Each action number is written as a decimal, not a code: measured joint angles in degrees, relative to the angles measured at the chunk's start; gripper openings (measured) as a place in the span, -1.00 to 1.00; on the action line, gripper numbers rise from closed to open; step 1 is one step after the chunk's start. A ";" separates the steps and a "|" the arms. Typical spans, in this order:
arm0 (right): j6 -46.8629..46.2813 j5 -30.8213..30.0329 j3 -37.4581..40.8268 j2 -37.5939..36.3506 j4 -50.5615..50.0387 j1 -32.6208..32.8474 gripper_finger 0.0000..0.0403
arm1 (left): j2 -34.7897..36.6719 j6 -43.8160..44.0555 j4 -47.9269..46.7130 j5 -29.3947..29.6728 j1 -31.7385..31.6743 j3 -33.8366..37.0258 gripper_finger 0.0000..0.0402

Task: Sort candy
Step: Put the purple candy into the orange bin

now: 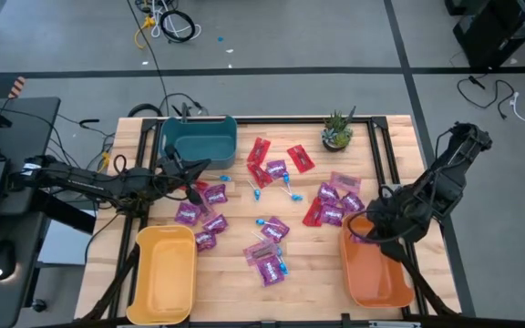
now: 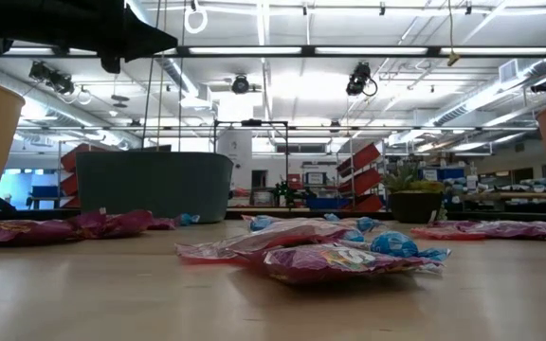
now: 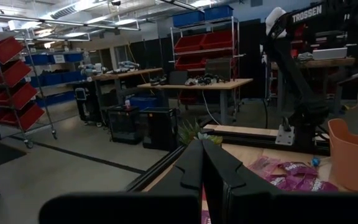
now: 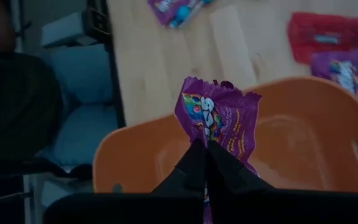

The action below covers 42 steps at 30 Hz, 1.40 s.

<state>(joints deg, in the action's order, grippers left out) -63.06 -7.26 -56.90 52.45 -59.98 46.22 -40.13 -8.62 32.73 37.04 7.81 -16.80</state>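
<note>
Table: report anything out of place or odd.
Nothing damaged. Candy lies scattered loose on the table, unsorted. The yellow bin looks empty. The right gripper holds a purple packet over the orange bin.

four cameras, one table

from overhead we look straight down on the whole table [image 1: 272, 282]. at tabletop height we face level into the room. our right wrist looks closely down into the orange bin [image 4: 303, 130]; our left wrist looks level across the table at it too.

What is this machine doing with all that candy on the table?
It is sorting sweets into bins. The right end effector is shut on a shiny purple candy packet, holding it over the orange plastic bin. The left end effector, shut and empty, hangs near the teal plastic bin. Many packets lie loose on the wooden table.
</note>
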 joint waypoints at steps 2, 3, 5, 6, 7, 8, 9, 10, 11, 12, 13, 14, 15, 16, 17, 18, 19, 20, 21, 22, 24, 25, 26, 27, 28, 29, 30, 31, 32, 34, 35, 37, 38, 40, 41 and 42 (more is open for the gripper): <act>-0.15 -0.02 0.00 -0.21 1.53 0.38 -1.00 | 0.00 -0.02 -0.01 0.00 0.00 0.00 -0.97; -0.39 -0.06 0.00 -0.37 2.53 0.53 -1.00 | 0.01 -0.02 -0.02 0.00 0.00 0.00 -0.97; -1.46 -0.12 0.00 -0.68 4.84 0.84 -1.00 | 0.01 -0.05 -0.04 0.00 0.00 0.00 -0.97; -2.60 -0.12 0.00 -0.86 5.60 0.95 -1.00 | 0.00 -0.07 -0.04 0.00 0.00 0.00 -0.97; -3.69 -0.12 0.00 -1.07 6.05 0.95 -1.00 | 0.01 -0.09 -0.04 0.00 0.00 0.00 -0.97; -4.57 -0.14 0.00 -1.21 6.63 0.93 -1.00 | 0.01 -0.09 -0.04 0.00 0.00 0.00 -0.97; -5.14 -0.24 0.00 -1.25 7.40 0.96 -1.00 | 0.01 -0.11 -0.05 0.00 0.00 0.00 -0.97; -5.42 -0.53 0.00 -1.25 8.06 0.96 -1.00 | 0.01 -0.13 -0.07 0.00 0.00 0.00 -0.97; -5.70 -0.66 0.00 -1.23 8.32 0.96 -1.00 | 0.00 -0.13 -0.05 0.00 0.00 0.00 -0.97; -6.03 -0.72 0.00 -1.24 8.42 0.93 -1.00 | 0.01 -0.15 -0.08 0.00 0.00 0.00 -0.97; -6.39 -0.78 0.00 -1.25 8.62 0.91 -1.00 | 0.01 -0.15 -0.16 0.00 0.00 0.00 -0.97; -6.84 -0.80 0.00 -1.25 8.83 0.91 -1.00 | 0.00 -0.15 -0.21 0.00 0.00 -0.01 -0.97; -7.43 -0.89 0.00 -1.25 8.88 0.89 -1.00 | 0.01 -0.15 -0.20 0.00 -0.01 0.00 -0.97; -8.05 -1.17 0.00 -1.25 8.84 0.89 -1.00 | 0.01 -0.15 -0.23 0.00 0.00 0.00 -0.97; -8.95 -1.62 0.00 -1.25 8.86 0.89 -1.00 | 0.01 -0.15 -0.30 0.00 0.00 -0.01 -0.97; -9.43 -1.77 0.00 -1.25 8.86 0.89 -1.00 | -0.01 -0.14 -0.38 0.00 -0.01 0.00 -0.97; -9.54 -1.82 0.00 -1.25 8.84 0.89 -1.00 | 0.01 -0.15 -0.39 0.00 0.00 0.00 -0.97; -9.59 -1.82 0.00 -1.24 8.82 0.87 -1.00 | -0.01 -0.13 -0.37 0.00 0.00 0.00 -0.97; -10.05 -1.83 0.00 -1.17 8.82 0.87 -1.00 | 0.01 -0.13 -0.35 0.00 0.00 -0.01 -0.97; -10.62 -1.85 0.00 -1.13 8.74 0.88 -1.00 | -0.01 -0.13 -0.37 0.00 0.00 0.00 -0.97; -10.87 -1.91 0.00 -1.04 8.57 0.87 -1.00 | 0.00 0.08 -0.39 -0.01 0.01 0.00 -0.97; -10.51 -2.08 0.00 -0.99 8.62 0.87 -1.00 | 0.01 0.16 -0.38 -0.05 0.06 0.00 -0.97; -9.80 -2.17 0.00 -0.99 8.53 0.87 -1.00 | 0.00 0.30 -0.39 -0.21 0.07 0.00 -0.97; -8.78 -2.34 0.00 -0.97 8.22 0.87 -1.00 | 0.00 0.45 -0.42 -0.26 0.07 0.00 -0.97; -7.85 -2.62 0.00 -0.93 7.19 0.87 -1.00 | 0.00 0.71 -0.42 -0.41 0.07 0.00 -0.97; -7.22 -3.02 0.00 -0.79 5.50 0.91 -1.00 | 0.00 1.09 -0.41 -0.42 0.07 0.00 -0.97; -6.63 -3.21 0.00 -0.59 3.90 0.97 -1.00 | 0.01 1.24 -0.39 -0.42 0.07 0.00 -0.97; -6.22 -3.22 0.00 -0.39 2.54 1.05 -1.00 | -0.01 1.31 -0.42 -0.42 0.07 0.00 -0.97; -6.00 -3.22 0.00 -0.26 1.29 1.07 -1.00 | 0.01 1.33 -0.44 -0.42 0.07 -0.02 -0.97; -5.60 -3.93 0.00 -0.22 -1.19 1.07 -1.00 | 0.01 1.33 -0.42 -0.42 0.07 0.00 -0.97; -5.45 -4.64 0.00 -0.22 -2.12 1.07 -1.00 | 0.01 1.33 -0.42 -0.43 0.07 0.00 -0.97; -5.41 -5.22 0.00 -0.22 -3.79 1.07 -1.00 | 0.00 1.33 -0.42 -0.44 0.07 -0.01 -0.97; -5.39 -5.27 0.00 -0.19 -4.47 1.07 -1.00 | 0.01 1.34 -0.43 -0.44 0.07 0.00 -0.97; -5.32 -5.11 0.00 0.43 -5.85 1.07 -1.00 | 0.00 1.36 -0.45 -0.44 0.09 0.00 -0.97; -4.98 -4.44 0.01 0.94 -6.59 1.09 -1.00 | -0.01 1.36 -0.44 -0.44 0.09 -0.01 -0.97; -4.29 -3.29 0.18 1.48 -6.87 1.10 -1.00 | 0.00 1.36 -0.44 -0.44 0.09 0.00 -0.97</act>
<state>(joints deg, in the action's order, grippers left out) -67.35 -10.55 -56.72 53.92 -66.84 47.33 -40.13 -7.27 32.29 36.60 7.90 -16.80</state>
